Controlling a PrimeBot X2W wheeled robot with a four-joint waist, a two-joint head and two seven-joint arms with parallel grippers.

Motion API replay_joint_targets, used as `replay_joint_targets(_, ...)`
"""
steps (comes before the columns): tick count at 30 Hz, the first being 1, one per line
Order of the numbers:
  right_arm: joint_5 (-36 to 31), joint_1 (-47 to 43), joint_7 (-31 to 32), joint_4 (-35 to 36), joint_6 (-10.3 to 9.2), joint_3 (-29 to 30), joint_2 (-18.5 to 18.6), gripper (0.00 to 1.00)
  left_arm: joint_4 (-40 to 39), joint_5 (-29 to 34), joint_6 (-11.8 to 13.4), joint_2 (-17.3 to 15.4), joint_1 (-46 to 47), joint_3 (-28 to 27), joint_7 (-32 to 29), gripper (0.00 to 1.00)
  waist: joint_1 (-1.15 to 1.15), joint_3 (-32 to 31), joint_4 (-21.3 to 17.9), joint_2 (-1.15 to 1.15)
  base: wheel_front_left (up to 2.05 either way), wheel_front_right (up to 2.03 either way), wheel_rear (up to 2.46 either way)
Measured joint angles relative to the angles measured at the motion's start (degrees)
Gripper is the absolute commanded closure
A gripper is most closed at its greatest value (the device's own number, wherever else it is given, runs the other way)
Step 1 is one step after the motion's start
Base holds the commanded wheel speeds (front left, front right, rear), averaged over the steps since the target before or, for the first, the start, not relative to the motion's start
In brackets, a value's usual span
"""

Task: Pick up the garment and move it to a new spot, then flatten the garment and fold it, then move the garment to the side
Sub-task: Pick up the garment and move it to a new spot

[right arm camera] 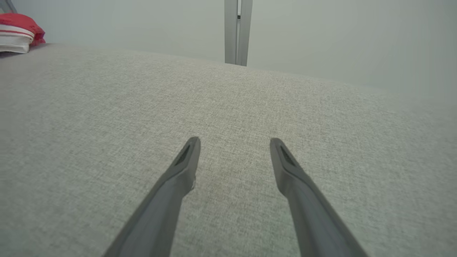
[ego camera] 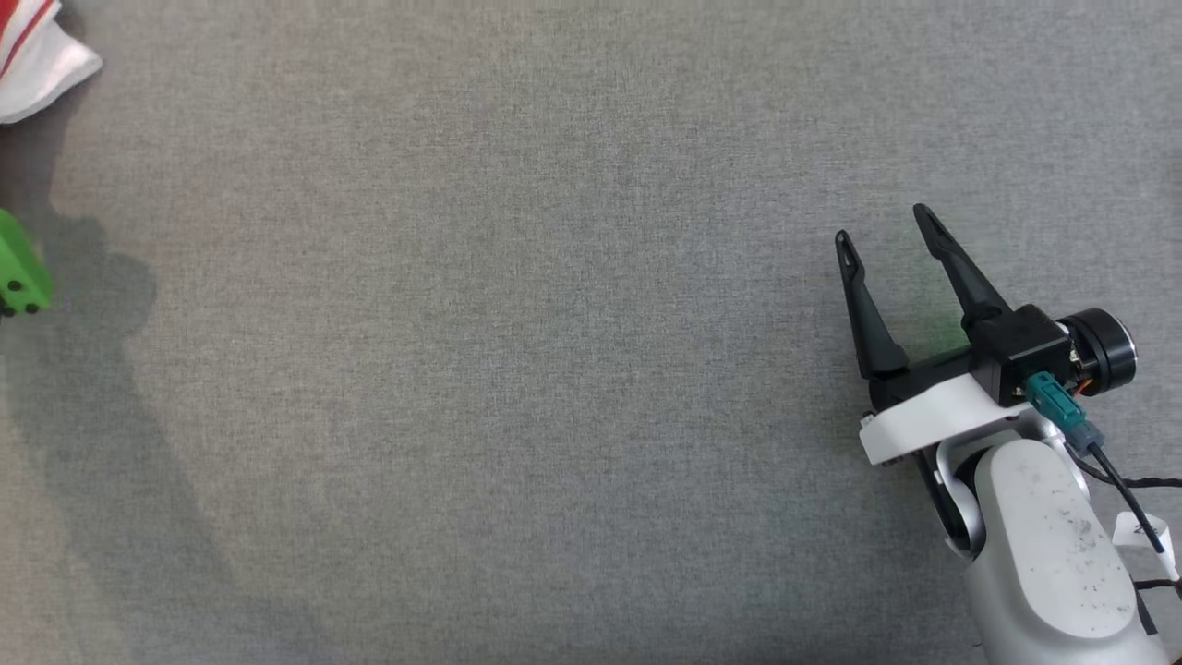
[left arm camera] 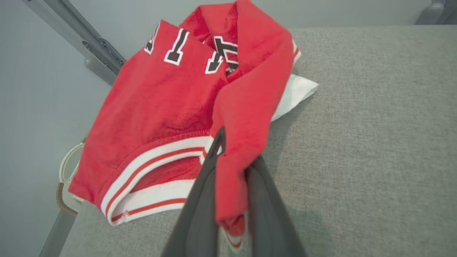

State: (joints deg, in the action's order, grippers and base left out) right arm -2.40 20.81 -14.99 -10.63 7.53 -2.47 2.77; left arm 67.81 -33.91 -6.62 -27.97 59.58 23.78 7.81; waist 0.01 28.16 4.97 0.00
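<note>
The garment (left arm camera: 160, 107) is a red jersey with white-and-red striped trim and dark letters, lying bunched at the far left corner of the grey cloth-covered table (left arm camera: 375, 125). My left gripper (left arm camera: 237, 151) is shut on a raised fold of its red fabric, which drapes between the two dark fingers. In the head view a corner of the garment (ego camera: 37, 55) shows at the top left edge. My right gripper (ego camera: 882, 226) hovers open over bare table at the right, far from the garment (right arm camera: 18, 32), with nothing between its fingers (right arm camera: 185, 160).
The table's edge runs close behind the garment, with a metal rail (left arm camera: 96, 46) and a pale cable loop (left arm camera: 69, 160) beyond it. A vertical post (right arm camera: 237, 32) stands past the far edge. A green part (ego camera: 18, 272) pokes in at the left.
</note>
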Motion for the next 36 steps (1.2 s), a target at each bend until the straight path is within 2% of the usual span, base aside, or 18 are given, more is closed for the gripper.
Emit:
replay_joint_targets(9, 3.92, -1.75, -0.01, -2.15, 0.00, -0.44, 0.01, 0.00, -2.33, 6.10, -0.29, -4.80, 3.70, 5.41, 3.27, 1.00, 0.00, -7.26, -1.43, 0.00, 0.00, 0.00, 0.00)
replay_joint_targets(17, 7.50, -6.10, -0.02, -4.04, 0.00, -0.70, 0.04, 0.00, -8.66, 10.28, -0.68, -6.09, 7.05, 11.66, 3.12, 1.00, 0.00, -15.40, -3.73, 0.00, 0.00, 0.00, 0.00)
replay_joint_targets(22, 8.47, -9.09, -0.02, -5.06, 0.00, -0.04, 0.00, 0.00, -15.36, 10.66, -0.75, -5.17, 8.59, 16.02, 2.54, 1.00, -0.01, -20.58, -5.97, 0.00, 0.00, 0.00, 0.00)
replay_joint_targets(28, 9.73, -10.02, -0.03, -4.99, 0.00, 0.89, 0.02, 0.00, -26.30, 7.16, -0.77, -2.35, 11.61, 21.01, 1.11, 1.00, -0.01, -25.12, -10.51, 0.00, 0.00, 0.00, 0.00)
replay_joint_targets(36, 10.00, -10.16, -0.02, -4.57, 0.00, 2.00, 0.03, 0.00, -34.62, 2.30, -0.78, -0.66, 11.55, 21.49, 1.37, 1.00, -0.01, -26.76, -15.07, 0.00, 0.00, 0.00, 0.00)
